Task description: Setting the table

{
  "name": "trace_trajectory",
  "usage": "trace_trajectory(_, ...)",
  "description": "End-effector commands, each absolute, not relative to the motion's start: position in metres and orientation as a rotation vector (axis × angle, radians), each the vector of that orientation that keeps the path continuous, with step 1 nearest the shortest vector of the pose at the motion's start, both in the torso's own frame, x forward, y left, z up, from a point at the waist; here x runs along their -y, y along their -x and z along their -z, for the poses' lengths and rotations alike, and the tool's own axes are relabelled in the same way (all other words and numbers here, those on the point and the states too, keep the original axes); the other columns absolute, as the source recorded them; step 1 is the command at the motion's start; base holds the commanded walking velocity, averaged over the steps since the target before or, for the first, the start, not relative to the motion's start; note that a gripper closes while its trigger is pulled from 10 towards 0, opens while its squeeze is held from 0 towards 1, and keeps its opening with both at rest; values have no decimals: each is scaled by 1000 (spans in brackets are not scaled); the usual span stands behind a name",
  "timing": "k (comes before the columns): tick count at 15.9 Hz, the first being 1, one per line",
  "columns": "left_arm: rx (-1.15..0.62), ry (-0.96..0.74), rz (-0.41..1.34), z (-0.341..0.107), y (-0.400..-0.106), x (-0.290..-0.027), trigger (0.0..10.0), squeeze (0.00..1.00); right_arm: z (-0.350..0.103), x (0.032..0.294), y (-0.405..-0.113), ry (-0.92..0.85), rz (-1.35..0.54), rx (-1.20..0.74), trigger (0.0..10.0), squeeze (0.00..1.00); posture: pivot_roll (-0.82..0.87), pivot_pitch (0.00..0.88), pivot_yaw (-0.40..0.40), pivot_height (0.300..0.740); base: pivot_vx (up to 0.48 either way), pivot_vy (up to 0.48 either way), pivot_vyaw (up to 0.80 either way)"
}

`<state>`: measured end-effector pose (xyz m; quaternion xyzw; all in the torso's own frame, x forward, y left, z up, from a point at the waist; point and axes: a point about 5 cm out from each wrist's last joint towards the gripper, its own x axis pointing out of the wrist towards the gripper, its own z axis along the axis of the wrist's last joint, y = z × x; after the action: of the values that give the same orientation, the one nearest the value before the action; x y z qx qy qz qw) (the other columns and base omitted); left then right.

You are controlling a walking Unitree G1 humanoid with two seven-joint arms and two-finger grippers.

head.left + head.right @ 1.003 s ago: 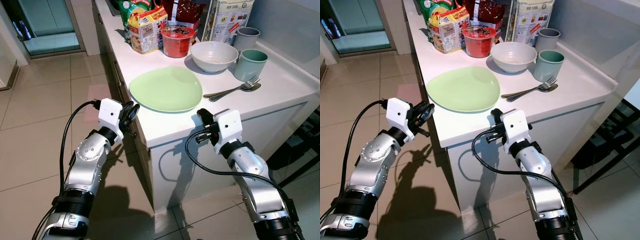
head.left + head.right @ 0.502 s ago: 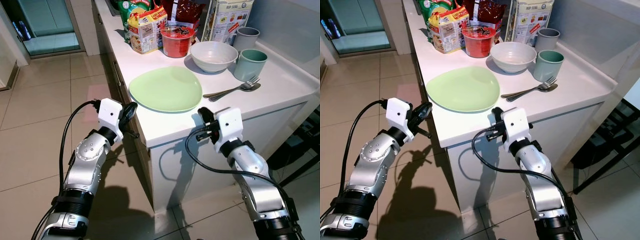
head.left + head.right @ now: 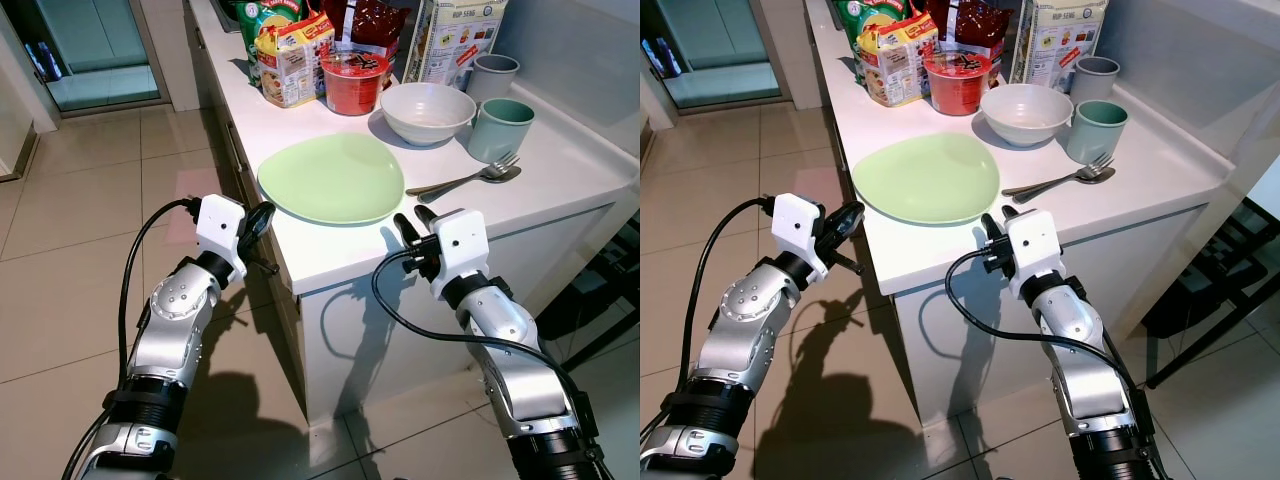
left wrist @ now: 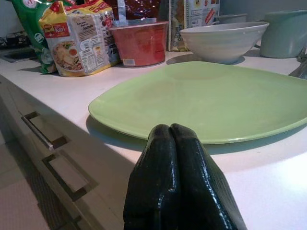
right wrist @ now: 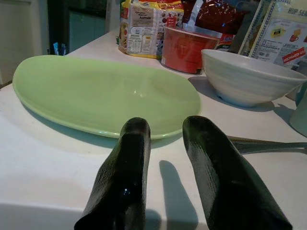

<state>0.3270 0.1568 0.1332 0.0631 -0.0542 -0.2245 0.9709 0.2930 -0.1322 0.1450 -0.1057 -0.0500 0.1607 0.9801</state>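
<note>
A green plate (image 3: 333, 177) is seen lying flat on the white counter (image 3: 560, 165), near the front edge. Behind it, a white bowl (image 3: 428, 112) is set, with a teal cup (image 3: 500, 128) just beside it and a grey cup (image 3: 492, 75) further back. A fork and spoon (image 3: 468, 180) are laid together between the plate and the teal cup, close to the plate's rim. Along the back, a red noodle cup (image 3: 353, 79), a yellow noodle pack (image 3: 294, 59) and a carton (image 3: 455, 38) are lined up.

The right end effector (image 3: 408, 222) is held over the front edge of the counter, just short of the plate, with its fingers (image 5: 127, 177) parted by a narrow gap and nothing between them. The left end effector (image 3: 259, 221) is held beside the counter's left edge, level with the plate's rim; its fingers (image 4: 175, 182) are pressed together, empty. Drawer handles (image 4: 39, 133) are seen on the counter's side, below the left end effector.
</note>
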Motion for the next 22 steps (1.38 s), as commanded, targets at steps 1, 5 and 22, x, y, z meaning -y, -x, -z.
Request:
trace_trajectory(1, 108, -149, 461, -136, -330, -156, 0, 0, -156, 135, -296, 216, -299, 142, 10000, 1000, 13, 0, 29, 740, 0, 0, 0)
trace_trajectory(5, 114, -149, 474, -136, -329, -154, 0, 0, -154, 134, -296, 215, -297, 133, 10000, 1000, 14, 0, 29, 740, 0, 0, 0)
trace_trajectory(22, 124, -196, 519, -151, -343, -147, 0, 0, -153, 133, -293, 209, -288, 137, 10000, 0, 4, 0, 36, 740, 0, 0, 0)
